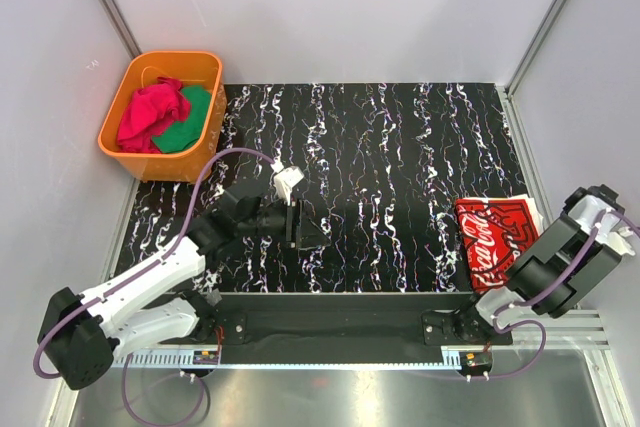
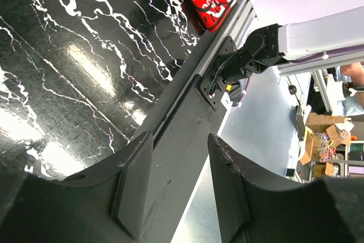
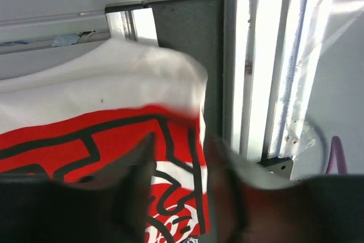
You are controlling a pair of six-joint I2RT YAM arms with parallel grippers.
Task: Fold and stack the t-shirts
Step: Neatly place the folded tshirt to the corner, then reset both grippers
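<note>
Right tool hangs over corner of t-shirts.

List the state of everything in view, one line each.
Red t-shirt: folded, lying on the white one.
White t-shirt: under the red one, edges showing.
Orange tub: holding crumpled cloths.
Left tool: open, empty.
Right tool: open, over the shirts.
</note>
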